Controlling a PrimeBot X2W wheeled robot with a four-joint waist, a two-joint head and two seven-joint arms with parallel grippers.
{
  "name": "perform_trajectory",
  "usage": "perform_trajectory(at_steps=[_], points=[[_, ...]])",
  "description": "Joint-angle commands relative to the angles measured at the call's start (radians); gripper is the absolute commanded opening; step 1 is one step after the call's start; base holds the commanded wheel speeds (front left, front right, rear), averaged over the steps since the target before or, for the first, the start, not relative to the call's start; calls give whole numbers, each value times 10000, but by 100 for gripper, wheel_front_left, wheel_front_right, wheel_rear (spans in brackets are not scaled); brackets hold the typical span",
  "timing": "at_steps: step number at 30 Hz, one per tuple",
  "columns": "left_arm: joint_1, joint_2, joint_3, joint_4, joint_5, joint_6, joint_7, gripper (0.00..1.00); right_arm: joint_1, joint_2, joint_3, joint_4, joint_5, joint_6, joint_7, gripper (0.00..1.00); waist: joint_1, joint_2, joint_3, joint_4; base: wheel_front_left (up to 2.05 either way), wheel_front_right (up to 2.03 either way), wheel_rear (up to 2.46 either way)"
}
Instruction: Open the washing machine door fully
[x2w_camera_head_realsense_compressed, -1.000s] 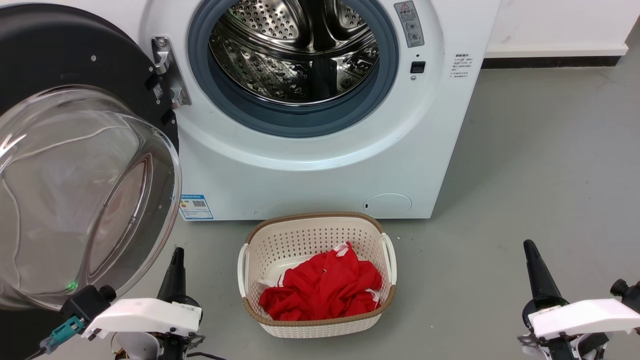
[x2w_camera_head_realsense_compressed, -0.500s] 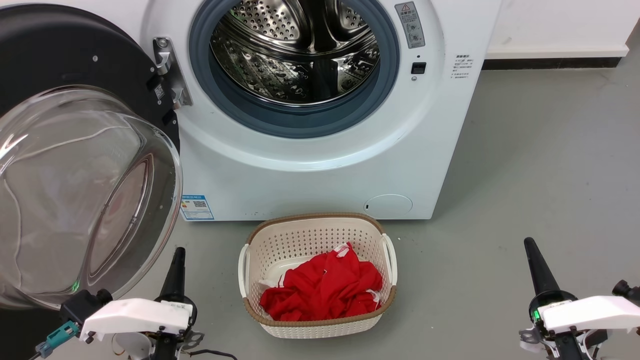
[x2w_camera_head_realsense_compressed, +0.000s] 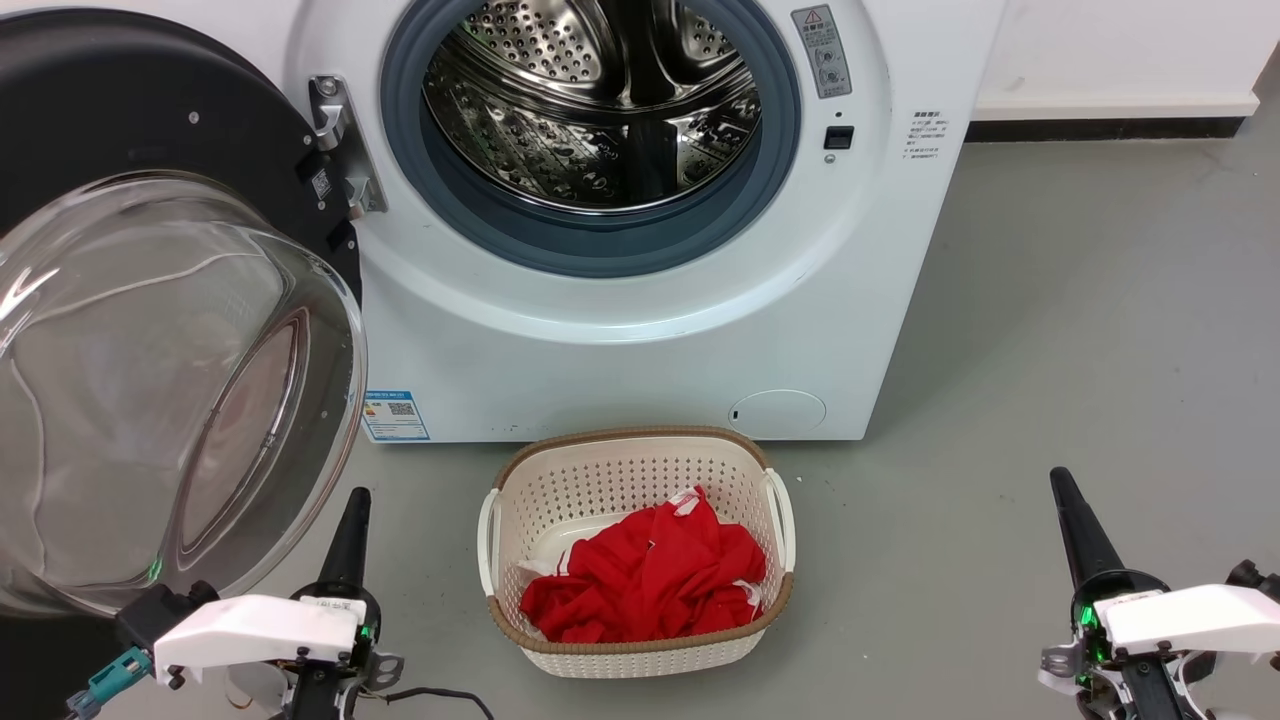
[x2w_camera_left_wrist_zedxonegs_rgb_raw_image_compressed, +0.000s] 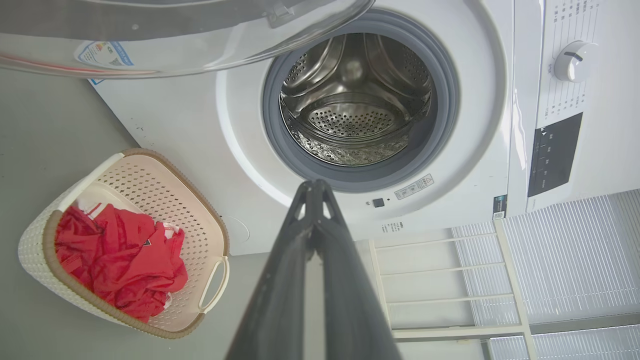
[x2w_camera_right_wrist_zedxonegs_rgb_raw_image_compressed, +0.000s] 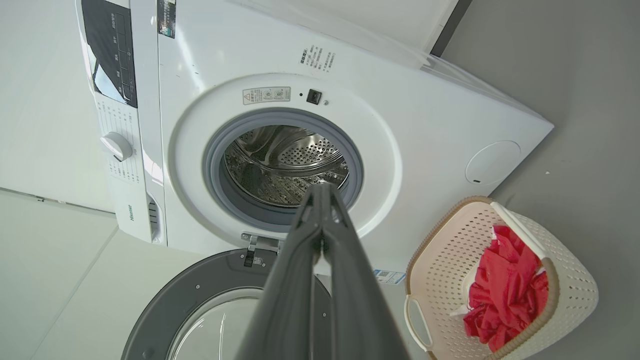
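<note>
The washing machine (x2w_camera_head_realsense_compressed: 620, 340) stands at the far edge of the grey floor (x2w_camera_head_realsense_compressed: 1050, 350), with its back to a white wall. The washing machine door (x2w_camera_head_realsense_compressed: 120, 110) is swung out to the machine's left side and hangs on the metal hinge (x2w_camera_head_realsense_compressed: 335, 140) beside the grey rubber seal (x2w_camera_head_realsense_compressed: 590, 250). Its clear glass bowl (x2w_camera_head_realsense_compressed: 170, 390) bulges toward the head camera, and the steel drum (x2w_camera_head_realsense_compressed: 600, 110) is uncovered. On the floor just in front of the machine sits a cream basket (x2w_camera_head_realsense_compressed: 640, 465) with a red cloth (x2w_camera_head_realsense_compressed: 645, 580) inside. A small blue label (x2w_camera_head_realsense_compressed: 395, 415) is at the lower left corner of the machine's front. The left gripper (x2w_camera_head_realsense_compressed: 356, 505) is low over the floor, near the lower rim of the glass bowl but apart from it. In the left wrist view its fingers (x2w_camera_left_wrist_zedxonegs_rgb_raw_image_compressed: 300, 240) are pressed together with nothing between them. The right gripper (x2w_camera_head_realsense_compressed: 1064, 495) is over the floor well to the right of the basket. Its fingers (x2w_camera_right_wrist_zedxonegs_rgb_raw_image_compressed: 345, 250) are also pressed together and hold nothing.
</note>
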Motion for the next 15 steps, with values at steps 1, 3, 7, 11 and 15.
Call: perform_trajectory(at_steps=[1,3,7,11,15], points=[[-178,9,52,-19,-250,-91,75,0,-202,-56,-42,5,280,-1,66,0,0,0,-3,2,0,0,0],[-182,5,65,-11,-341,-113,95,0,-216,-55,-48,19,369,-2,75,0,0,0,-4,4,0,0,0],[-208,-22,150,30,-861,-215,218,0,-291,-47,-90,90,898,-2,186,0,0,0,-14,12,0,0,0],[-223,-38,201,60,-1203,-264,303,0,-304,-40,-114,129,1235,-2,249,0,0,0,-20,18,0,0,0],[-239,-56,268,102,-1681,-355,431,0,-357,-31,-158,191,1715,-2,353,0,0,0,-29,26,0,0,0]])
